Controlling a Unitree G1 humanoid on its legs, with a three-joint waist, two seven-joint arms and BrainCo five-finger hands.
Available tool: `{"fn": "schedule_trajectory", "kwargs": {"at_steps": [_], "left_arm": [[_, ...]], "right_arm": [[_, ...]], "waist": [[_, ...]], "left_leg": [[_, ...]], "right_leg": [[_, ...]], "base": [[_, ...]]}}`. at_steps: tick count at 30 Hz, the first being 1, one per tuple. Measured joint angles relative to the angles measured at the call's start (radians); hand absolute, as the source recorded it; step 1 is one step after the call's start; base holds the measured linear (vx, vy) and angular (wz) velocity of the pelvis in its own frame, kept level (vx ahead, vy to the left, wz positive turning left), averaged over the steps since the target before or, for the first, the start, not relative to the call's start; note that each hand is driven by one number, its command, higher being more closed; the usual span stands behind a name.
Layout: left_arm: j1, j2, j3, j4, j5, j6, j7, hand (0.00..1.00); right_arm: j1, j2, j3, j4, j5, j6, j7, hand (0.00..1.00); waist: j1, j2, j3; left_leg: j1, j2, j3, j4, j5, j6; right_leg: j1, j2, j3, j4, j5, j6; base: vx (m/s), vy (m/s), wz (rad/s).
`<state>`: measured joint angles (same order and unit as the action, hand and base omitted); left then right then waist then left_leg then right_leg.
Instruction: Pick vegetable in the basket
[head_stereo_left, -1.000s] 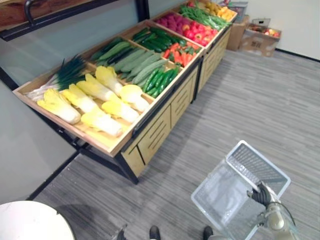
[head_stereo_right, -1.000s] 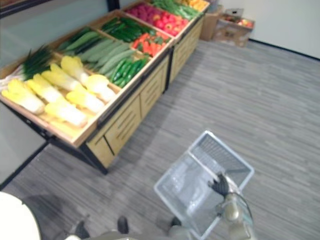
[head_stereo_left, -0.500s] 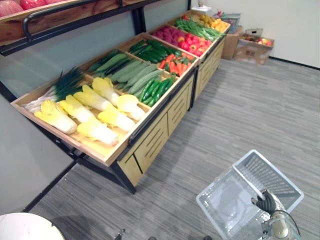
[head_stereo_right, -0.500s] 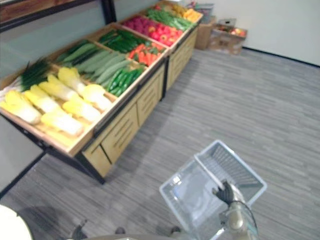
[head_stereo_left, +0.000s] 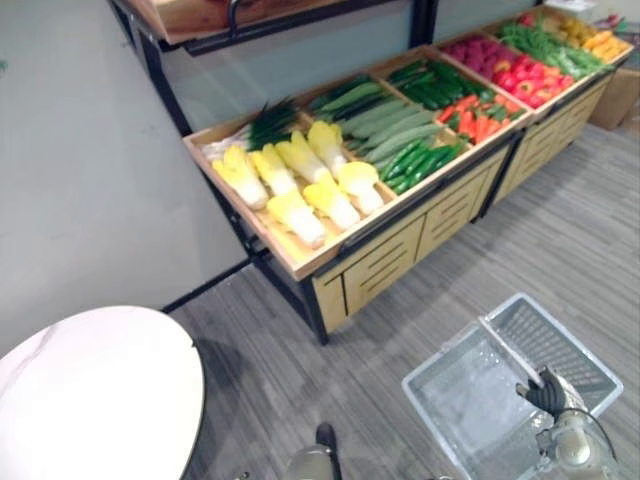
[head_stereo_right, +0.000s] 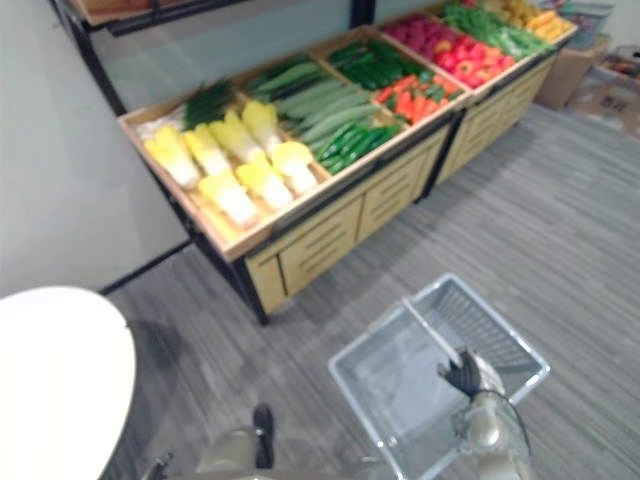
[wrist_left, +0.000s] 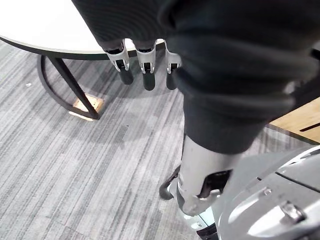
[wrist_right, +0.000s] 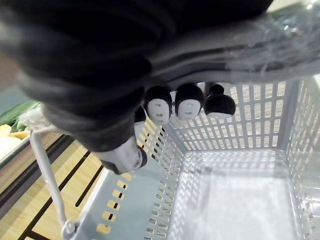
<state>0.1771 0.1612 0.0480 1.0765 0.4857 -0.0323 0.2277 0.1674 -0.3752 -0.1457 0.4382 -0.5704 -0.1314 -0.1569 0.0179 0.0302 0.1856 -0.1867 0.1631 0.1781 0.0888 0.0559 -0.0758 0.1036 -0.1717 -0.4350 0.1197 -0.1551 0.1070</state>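
1. the vegetables are all found on the slanted wooden display stand, and none has been put in the basket. pale yellow chinese cabbages lie at the near end. dark green leeks, long pale green gourds, small dark green cucumbers and orange carrots follow further along.
2. the translucent grey plastic mesh basket is seen empty. it is hung low over the grey striped carpet floor, well apart from the stand.
3. the basket is carried by the right hand. in the right wrist view its fingers are curled tight round the grey handle bar.
4. the left hand is hung at the side, fingers relaxed and straight, with nothing held.
5. since a second ago the whole view has been swung round. the stand is now laid across the upper middle instead of the upper left, and far more of a round white surface is brought in at the lower left. this is read as a turn of the camera, not as a move of the things. the grip on the handle and the empty basket are unchanged.
6. for the task, only the facing is judged to have been altered and picking has not been started. the cabbage end is nearest. the gap to the stand would have to be closed before the free left hand could be brought to any vegetable.
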Motion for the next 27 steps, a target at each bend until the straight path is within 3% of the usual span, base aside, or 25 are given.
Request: {"fn": "schedule_trajectory", "kwargs": {"at_steps": [1,2,4,7,11,14,15,16,17,18,20,21,23,24,25,27], "left_arm": [[0.004,-0.001,0.000,0.003,0.000,0.000,0.001,0.00],[0.004,0.000,0.005,0.008,0.000,0.000,0.007,0.00],[-0.001,-0.002,0.008,0.008,0.000,-0.001,0.007,0.00],[0.006,-0.005,0.009,0.008,0.000,-0.001,0.007,0.00],[0.004,-0.004,0.007,0.009,0.000,-0.002,0.007,0.00],[0.008,-0.004,-0.002,0.020,0.000,-0.002,0.005,0.00],[0.014,0.008,-0.005,0.019,0.000,-0.001,0.004,0.00],[0.016,0.023,-0.005,0.018,0.000,0.000,0.003,0.00],[0.016,0.031,-0.005,0.018,0.000,0.001,0.002,0.00],[0.015,0.045,-0.005,0.016,0.000,0.002,0.000,0.00],[0.003,0.063,-0.004,0.014,-0.001,0.008,-0.001,0.00],[-0.008,0.069,-0.002,0.010,-0.006,0.010,-0.002,0.00],[-0.024,0.060,0.006,0.002,-0.013,0.010,-0.002,0.00],[-0.030,0.053,0.021,-0.005,-0.013,0.010,-0.002,0.00],[-0.041,0.042,0.045,-0.015,-0.015,0.009,-0.001,0.00],[-0.054,0.038,0.068,-0.014,-0.016,0.010,0.000,0.00]], "right_arm": [[-0.003,0.003,0.001,0.004,0.000,0.001,-0.003,1.00],[-0.007,0.013,0.016,0.006,0.000,0.003,-0.006,1.00],[-0.024,0.020,0.026,0.005,0.000,0.001,-0.007,1.00],[-0.049,0.023,0.042,0.006,-0.001,0.002,-0.006,1.00],[-0.048,0.029,0.049,0.007,-0.002,0.011,-0.007,1.00],[-0.049,0.034,0.048,0.012,-0.021,0.038,-0.009,1.00],[-0.047,0.038,0.055,0.012,-0.023,0.042,-0.008,1.00],[-0.048,0.046,0.067,0.013,-0.023,0.046,-0.008,1.00],[-0.047,0.050,0.076,0.016,-0.023,0.046,-0.008,1.00],[-0.048,0.074,0.077,0.028,-0.023,0.046,-0.008,1.00],[-0.044,0.106,0.077,0.045,-0.022,0.046,-0.007,1.00],[-0.041,0.108,0.077,0.049,-0.021,0.046,-0.007,1.00],[-0.043,0.108,0.073,0.049,-0.020,0.046,-0.008,1.00],[-0.042,0.109,0.073,0.049,-0.020,0.046,-0.008,1.00],[-0.041,0.110,0.071,0.049,-0.019,0.046,-0.008,1.00],[-0.039,0.115,0.040,0.049,-0.019,0.047,-0.008,1.00]], "waist": [[0.000,0.004,-0.001],[0.012,-0.009,-0.003],[0.014,-0.026,0.003],[0.015,-0.027,0.000],[0.015,-0.049,-0.026],[0.023,-0.064,-0.034],[0.023,-0.083,-0.043],[0.022,-0.096,-0.048],[0.022,-0.107,-0.045],[0.018,-0.117,-0.038],[0.000,-0.133,-0.035],[-0.005,-0.128,-0.032],[-0.022,-0.114,-0.023],[-0.029,-0.109,-0.021],[-0.043,-0.111,-0.021],[-0.042,-0.119,-0.020]], "left_leg": [[0.005,-0.001,0.010,-0.013,0.031,0.001],[0.013,-0.023,0.033,-0.007,0.019,0.013],[-0.009,-0.039,0.051,0.059,-0.031,0.032],[-0.021,-0.040,0.088,0.183,-0.116,0.050],[-0.013,-0.062,0.125,0.200,-0.176,0.046],[0.077,-0.090,0.172,0.088,-0.170,0.053],[0.106,-0.105,0.180,0.057,-0.169,0.054],[0.143,-0.115,0.189,0.032,-0.168,0.066],[0.162,-0.118,0.188,0.022,-0.166,0.077],[0.191,-0.117,0.165,0.016,-0.169,0.095],[0.216,-0.103,0.132,0.017,-0.179,0.107],[0.237,-0.091,0.111,0.013,-0.182,0.111],[0.272,-0.078,0.079,-0.005,-0.183,0.111],[0.281,-0.072,0.063,-0.011,-0.183,0.109],[0.279,-0.069,0.040,-0.012,-0.190,0.092],[0.280,-0.068,0.020,-0.002,-0.206,0.058]], "right_leg": [[0.004,-0.002,0.000,-0.001,0.000,0.010],[0.015,-0.023,0.010,-0.032,0.011,0.028],[0.040,-0.038,0.013,-0.072,0.037,0.056],[0.066,-0.061,0.049,-0.098,0.060,0.073],[0.048,-0.101,0.083,-0.079,0.068,0.087],[-0.093,-0.164,0.149,0.212,0.070,0.083],[-0.175,-0.197,0.180,0.374,0.096,0.044],[-0.240,-0.218,0.212,0.511,0.151,-0.026],[-0.266,-0.222,0.232,0.569,0.190,-0.048],[-0.315,-0.213,0.287,0.671,0.248,-0.027],[-0.369,-0.159,0.328,0.780,0.148,-0.033],[-0.392,-0.122,0.316,0.778,0.082,-0.028],[-0.398,-0.069,0.290,0.650,0.045,-0.042],[-0.394,-0.039,0.296,0.529,0.048,-0.039],[-0.380,-0.010,0.323,0.297,0.069,-0.013],[-0.374,-0.009,0.348,0.102,0.096,0.021]], "base": [[0.12,0.170,-0.08],[0.15,0.164,-0.04],[0.16,0.150,-0.07],[0.17,0.123,-0.32],[0.18,0.110,-0.32],[0.14,0.167,-0.32],[0.14,0.204,-0.16],[0.16,0.187,-0.11],[0.20,0.132,0.03],[0.22,0.061,0.33],[0.25,-0.015,0.53],[0.24,-0.075,0.44],[0.23,-0.095,0.56],[0.28,-0.171,0.80],[0.24,-0.180,0.67],[0.26,-0.229,0.47]]}}
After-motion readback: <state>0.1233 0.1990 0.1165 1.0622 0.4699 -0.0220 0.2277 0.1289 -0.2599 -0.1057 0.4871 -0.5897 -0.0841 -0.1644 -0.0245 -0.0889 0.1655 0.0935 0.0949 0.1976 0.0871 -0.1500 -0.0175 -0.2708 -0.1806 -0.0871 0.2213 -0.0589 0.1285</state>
